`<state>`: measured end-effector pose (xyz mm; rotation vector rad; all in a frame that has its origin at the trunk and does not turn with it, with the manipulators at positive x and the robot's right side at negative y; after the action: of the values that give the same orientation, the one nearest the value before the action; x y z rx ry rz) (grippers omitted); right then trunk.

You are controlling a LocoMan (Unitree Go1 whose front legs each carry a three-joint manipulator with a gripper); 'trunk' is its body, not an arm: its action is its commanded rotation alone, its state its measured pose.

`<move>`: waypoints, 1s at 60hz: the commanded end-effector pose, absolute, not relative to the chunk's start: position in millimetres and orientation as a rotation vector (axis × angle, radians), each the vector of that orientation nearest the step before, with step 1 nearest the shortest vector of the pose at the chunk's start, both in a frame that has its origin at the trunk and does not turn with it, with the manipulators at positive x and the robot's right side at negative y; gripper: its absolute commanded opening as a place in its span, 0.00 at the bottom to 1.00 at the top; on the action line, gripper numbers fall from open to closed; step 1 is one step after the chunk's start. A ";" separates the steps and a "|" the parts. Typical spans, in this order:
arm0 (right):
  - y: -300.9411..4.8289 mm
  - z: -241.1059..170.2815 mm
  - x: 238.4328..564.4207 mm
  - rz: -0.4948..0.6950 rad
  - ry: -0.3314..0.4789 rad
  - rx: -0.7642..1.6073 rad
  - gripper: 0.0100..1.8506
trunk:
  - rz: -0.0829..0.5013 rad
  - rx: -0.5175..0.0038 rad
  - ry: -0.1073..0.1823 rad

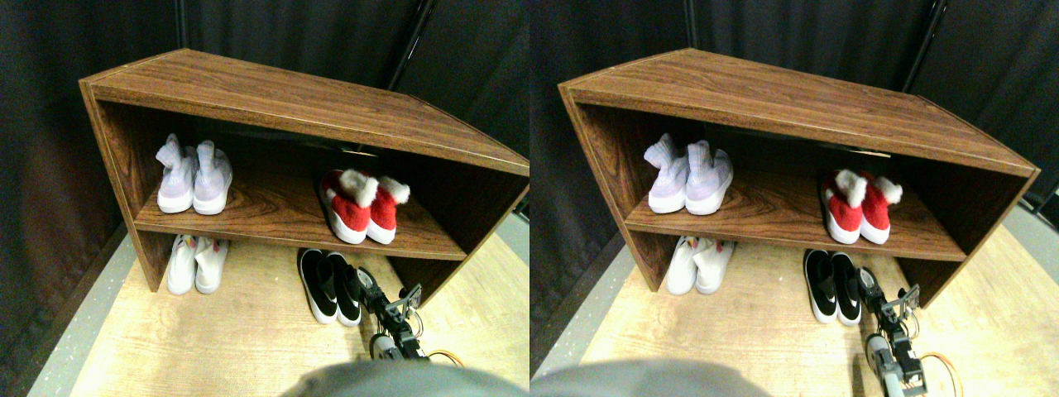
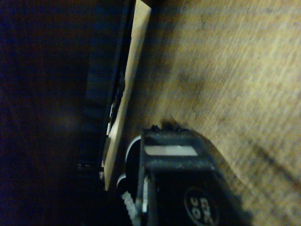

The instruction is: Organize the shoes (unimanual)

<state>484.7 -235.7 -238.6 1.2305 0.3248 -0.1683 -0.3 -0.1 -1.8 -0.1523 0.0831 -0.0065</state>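
1. here's the wooden shoe rack (image 1: 289, 99), brown wood grain, open at the front, with 1 shelf inside and floor space beneath it.
2. on the shelf, far left, a lavender pair (image 1: 194, 178) stands side by side, toes toward us, the 2 shoes touching.
3. same shelf, over to the right, the red pair (image 1: 360, 207) with white fluffy trim sits close together, white soles showing, angled a little toward the left.
4. down below the shelf on the left, a white pair (image 1: 194, 265) rests on the pale wood floor (image 1: 248, 339), half under the shelf edge.
5. lower right, the black pair (image 1: 329, 285) with white soles lies on the floor, sticking out from under the shelf toward the camera; the 2 shoes are pressed together.
6. writing check: there's a pale mark on the black shoes but it is too small to read, and no other readable label shows on the rack or shoes.
7. and the right gripper (image 1: 364, 281) comes in from the lower right, its tip just beside the right-hand black shoe; whether it touches the shoe is not clear.
8. the wrist view is dark: a dark jaw frame low in the picture, pale floor alongside, a light wooden edge and deep shadow beyond.
9. how far apart the jaws are, i cannot tell from either view, and nothing shows plainly gripped.
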 end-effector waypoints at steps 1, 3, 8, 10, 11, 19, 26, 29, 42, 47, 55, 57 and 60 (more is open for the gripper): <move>-235.8 -231.5 486.8 -0.153 0.277 1.234 0.03 | 0.006 -0.155 0.083; -237.5 -231.7 487.4 -0.167 0.267 1.238 0.03 | 0.006 -0.155 0.083; -246.3 -231.1 491.7 -0.182 0.227 1.229 0.03 | -0.005 -0.145 0.079; -249.5 -231.0 493.3 -0.191 0.222 1.227 0.03 | -0.011 -0.142 0.076; -250.8 -230.4 493.5 -0.199 0.218 1.225 0.03 | -0.011 -0.142 0.076; -263.7 -213.2 491.0 -0.206 0.167 1.143 0.03 | -0.021 -0.132 0.068; -267.8 -192.4 478.8 -0.127 0.135 1.148 0.03 | -0.029 -0.123 0.051; -268.0 -186.4 473.3 -0.095 0.131 1.163 0.03 | -0.038 -0.120 0.042; -257.3 -151.9 422.6 0.049 0.107 1.145 0.03 | -0.053 -0.108 0.010; -254.4 -144.3 411.0 0.098 0.111 1.131 0.03 | -0.061 -0.103 -0.009; -249.4 -125.4 388.6 0.186 0.114 1.133 0.03 | -0.074 -0.103 -0.039; -248.0 -118.5 382.5 0.209 0.112 1.139 0.03 | -0.076 -0.103 -0.047; -247.0 -113.6 378.3 0.237 0.105 1.135 0.03 | -0.079 -0.102 -0.059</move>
<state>384.9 -252.9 -127.1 1.1363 0.1460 0.1609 1.6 0.4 -2.3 -0.1023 -0.0321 -0.0720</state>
